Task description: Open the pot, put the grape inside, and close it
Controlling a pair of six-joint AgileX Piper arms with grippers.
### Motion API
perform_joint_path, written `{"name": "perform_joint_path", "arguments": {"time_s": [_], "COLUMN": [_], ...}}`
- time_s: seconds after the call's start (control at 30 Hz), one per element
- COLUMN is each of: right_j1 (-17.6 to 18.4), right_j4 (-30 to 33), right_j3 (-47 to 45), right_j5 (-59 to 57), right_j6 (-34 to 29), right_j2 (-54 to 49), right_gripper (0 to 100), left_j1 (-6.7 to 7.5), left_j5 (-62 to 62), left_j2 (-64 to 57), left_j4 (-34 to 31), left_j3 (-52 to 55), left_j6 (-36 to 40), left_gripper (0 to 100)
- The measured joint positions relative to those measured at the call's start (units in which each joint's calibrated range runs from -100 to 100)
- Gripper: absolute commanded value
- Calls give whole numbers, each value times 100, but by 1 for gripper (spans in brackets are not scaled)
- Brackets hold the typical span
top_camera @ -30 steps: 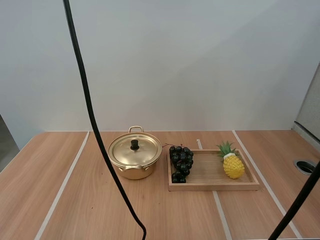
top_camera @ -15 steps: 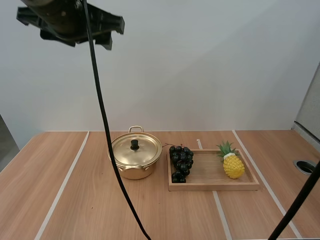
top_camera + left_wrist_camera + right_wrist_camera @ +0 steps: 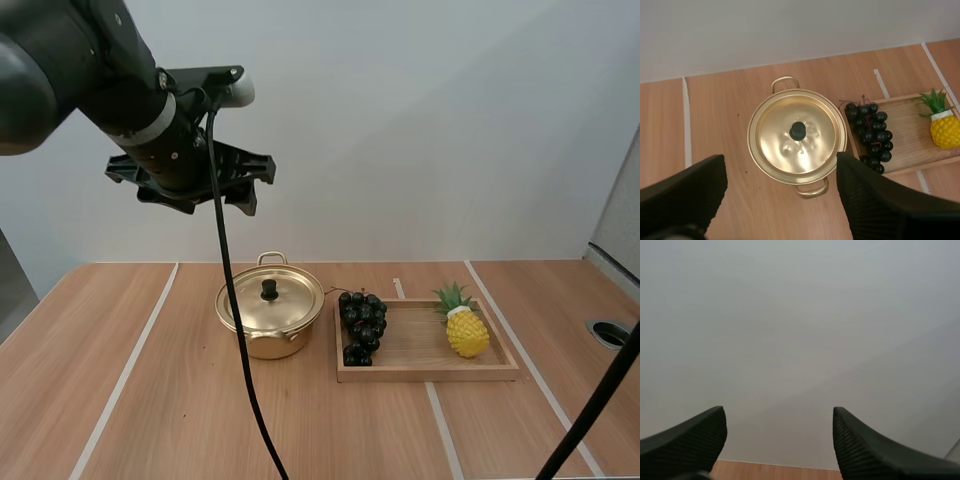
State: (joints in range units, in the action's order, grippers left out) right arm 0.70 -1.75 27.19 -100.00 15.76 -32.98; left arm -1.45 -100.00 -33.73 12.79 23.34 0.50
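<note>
Status: lid (image 3: 270,298) on, pot (image 3: 268,338) shut. By my reading, no step of the task is done yet.

High view: the pot stands on the counter (image 3: 140,400) at lower centre of the frame. The wooden tray (image 3: 440,371) sits just to its right, with the grapes (image 3: 361,326) at the tray's left end and a pineapple (image 3: 467,332) toward its right end. My left arm (image 3: 120,80) hangs in the upper left, well above the pot.

Left fingers (image 3: 687,195): spread wide, nothing between them, pointing down at a slant with the lid's black knob (image 3: 797,131) roughly midway between them.

Right fingers (image 3: 687,440): also apart and empty, facing a blank wall.

Risks, as I judge them:
- The knob is small against my spread. If I descend off-centre, one finger touches first and shoves the pot toward the tray.
- A shallow pinch could let the lid tip and slip out.
- Pot and tray stand close, so a lid swung rightward could knock the grapes.
- The right fingers point away from the counter, so reaching the grapes needs a large turn first.
</note>
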Motion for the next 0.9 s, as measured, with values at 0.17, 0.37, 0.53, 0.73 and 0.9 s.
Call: {"name": "perform_joint_path", "arguments": {"time_s": [0.17, 0.37, 0.53, 0.73, 0.9], "right_j1": [0, 0, 0, 0, 0], "right_j4": [0, 0, 0, -124, -307], "right_j3": [0, 0, 0, 0, 0], "right_j5": [0, 0, 0, 0, 0], "right_j6": [0, 0, 0, 0, 0], "right_j2": [0, 0, 0, 0, 0], "right_gripper": [100, 100, 100, 100, 100], "left_j1": [0, 0, 0, 82, 260], "left_j5": [455, 1310, 1455, 1761, 2334], "left_j2": [190, 525, 971, 1354, 1662], "left_j4": [0, 0, 96, 194, 208], "left_j3": [296, 546, 604, 617, 759], "left_j6": [-185, -410, -831, -1237, -1385], "left_gripper": [100, 100, 100, 100, 100]}}
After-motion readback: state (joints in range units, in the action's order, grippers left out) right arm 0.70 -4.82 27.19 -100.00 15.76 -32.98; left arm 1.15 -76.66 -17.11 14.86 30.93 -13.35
